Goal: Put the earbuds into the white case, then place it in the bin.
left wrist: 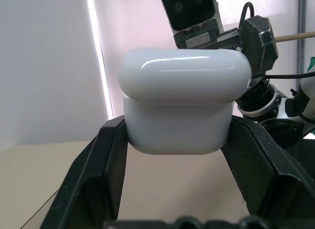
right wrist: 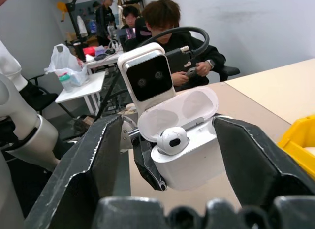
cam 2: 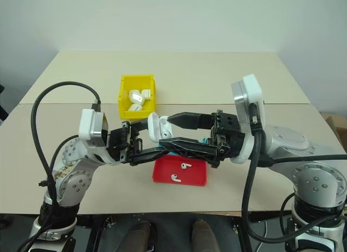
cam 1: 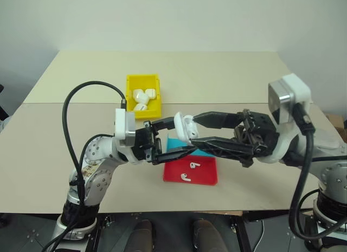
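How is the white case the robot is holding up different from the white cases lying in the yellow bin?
The held white case sits clamped in the left gripper above the table; the other cases lie loose in the yellow bin. The held case's lid is flipped open with an earbud seated inside; the binned cases look shut. All are small, glossy, white and rounded.

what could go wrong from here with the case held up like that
One earbud sits only partly seated in the open white case, so it may pop out. The left gripper pinches just the lower body of the case over the red tray; a knock from the open right gripper could twist it loose.
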Controlling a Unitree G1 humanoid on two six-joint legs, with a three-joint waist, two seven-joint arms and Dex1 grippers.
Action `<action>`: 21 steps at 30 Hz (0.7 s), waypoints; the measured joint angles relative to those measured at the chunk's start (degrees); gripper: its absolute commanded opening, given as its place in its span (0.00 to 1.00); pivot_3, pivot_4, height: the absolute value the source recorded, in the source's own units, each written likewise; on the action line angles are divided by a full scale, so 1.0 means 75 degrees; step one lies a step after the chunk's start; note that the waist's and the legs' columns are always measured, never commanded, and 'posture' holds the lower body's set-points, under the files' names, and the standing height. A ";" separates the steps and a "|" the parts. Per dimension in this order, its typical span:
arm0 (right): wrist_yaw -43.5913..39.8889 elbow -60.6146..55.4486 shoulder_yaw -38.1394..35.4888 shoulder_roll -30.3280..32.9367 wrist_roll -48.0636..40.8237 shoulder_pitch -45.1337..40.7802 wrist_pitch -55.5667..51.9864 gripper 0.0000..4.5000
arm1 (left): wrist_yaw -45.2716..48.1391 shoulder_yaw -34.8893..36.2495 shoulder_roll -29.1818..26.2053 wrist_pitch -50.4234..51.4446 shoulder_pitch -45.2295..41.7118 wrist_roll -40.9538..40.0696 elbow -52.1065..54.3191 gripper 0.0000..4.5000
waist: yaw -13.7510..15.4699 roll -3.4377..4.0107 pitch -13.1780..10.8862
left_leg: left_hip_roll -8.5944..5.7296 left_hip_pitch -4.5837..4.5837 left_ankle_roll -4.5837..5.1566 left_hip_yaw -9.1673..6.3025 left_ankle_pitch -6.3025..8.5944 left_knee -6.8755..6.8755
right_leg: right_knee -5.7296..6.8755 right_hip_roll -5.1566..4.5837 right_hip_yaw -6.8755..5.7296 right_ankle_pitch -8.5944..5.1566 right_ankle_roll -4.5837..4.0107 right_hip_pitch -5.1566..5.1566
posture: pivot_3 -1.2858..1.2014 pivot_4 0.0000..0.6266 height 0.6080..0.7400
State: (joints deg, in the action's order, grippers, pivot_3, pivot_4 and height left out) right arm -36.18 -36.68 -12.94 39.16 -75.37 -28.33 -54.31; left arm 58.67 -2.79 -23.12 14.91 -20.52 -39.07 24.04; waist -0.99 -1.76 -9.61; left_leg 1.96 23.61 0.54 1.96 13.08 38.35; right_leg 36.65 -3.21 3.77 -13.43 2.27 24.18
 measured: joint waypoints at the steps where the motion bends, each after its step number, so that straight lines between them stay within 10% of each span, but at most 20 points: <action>1: -0.0014 0.0001 0.0000 0.0024 0.0033 0.0013 0.0051 0.74 | 0.0002 0.0000 0.0000 -0.0001 0.0000 0.0025 -0.0002 0.61 | -0.0001 0.0000 0.0000 | 0.0000 0.0000 0.0000 0.0001 0.0000 0.0000 | 0.0000 0.0000 0.0000 0.0000 0.0000 0.0000 | 0.52 0.24 1.00; 11: -0.1265 0.0410 0.0458 0.2201 0.1537 -0.0115 0.0276 0.74 | 0.1002 0.0306 -0.1478 -0.1569 0.1526 0.1467 -0.0973 0.61 | -0.0070 0.0000 0.0000 | 0.0012 -0.0012 0.0000 0.0021 0.0000 -0.0010 | -0.0010 -0.0003 0.0006 -0.0010 -0.0019 0.0008 | 0.52 0.24 1.00; 21: -0.2913 -0.0483 0.5609 0.3161 0.5805 -0.2785 0.0206 0.74 | 0.0842 0.0594 -0.1852 -0.2345 0.2899 0.2002 -0.0718 0.61 | -0.0003 0.0005 -0.0003 | 0.0043 0.0020 -0.0001 0.0026 0.0001 -0.0022 | -0.0013 -0.0019 -0.0001 -0.0020 -0.0029 0.0059 | 0.52 0.24 1.00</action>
State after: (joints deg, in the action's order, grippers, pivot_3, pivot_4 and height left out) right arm -58.02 -40.31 29.13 62.86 -31.83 -49.22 -52.76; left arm 64.99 1.66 -37.01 -2.67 1.22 -24.06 18.66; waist -1.01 -1.72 -9.63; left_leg 2.28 23.76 0.54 2.15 13.09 38.19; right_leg 36.55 -3.35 3.76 -13.58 2.05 24.63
